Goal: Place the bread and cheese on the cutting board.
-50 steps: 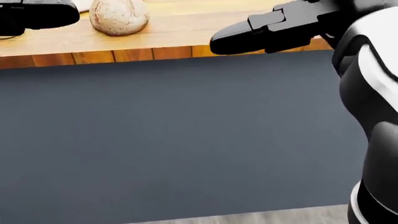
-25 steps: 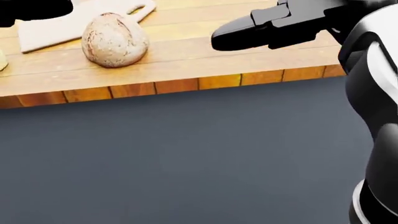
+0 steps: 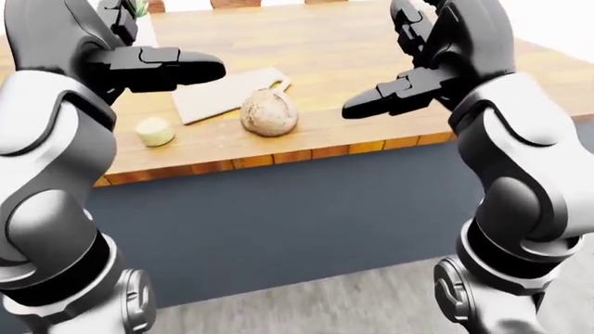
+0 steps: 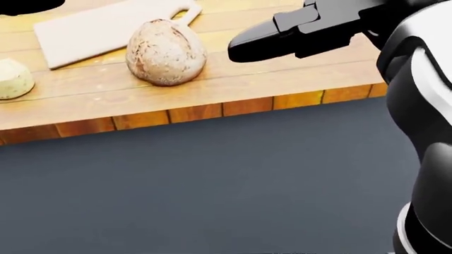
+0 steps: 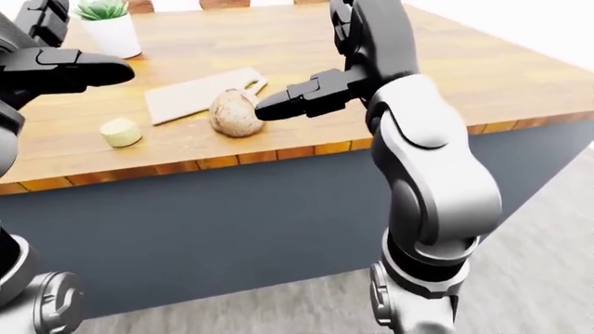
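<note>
A round brown bread loaf point(image 4: 166, 51) lies on the wooden counter point(image 4: 297, 79), just below the handle end of the pale cutting board point(image 4: 99, 29). A small pale round of cheese point(image 4: 12, 78) lies on the counter to the left of the bread, off the board. My left hand point(image 3: 186, 68) hovers open above the board's left end and holds nothing. To the right of the bread and above the counter, my right hand point(image 3: 376, 103) is open too, its fingers pointing left toward the loaf without touching it.
The counter's dark grey front panel point(image 4: 212, 185) fills the lower head view. A potted plant in a white pot point(image 5: 109, 31) stands at the counter's top left, beyond the board.
The whole picture has shifted: the camera moved, so the counter edge sits lower and the bread further right. The cheese and more of the board have come into view. Both hands stay open.
</note>
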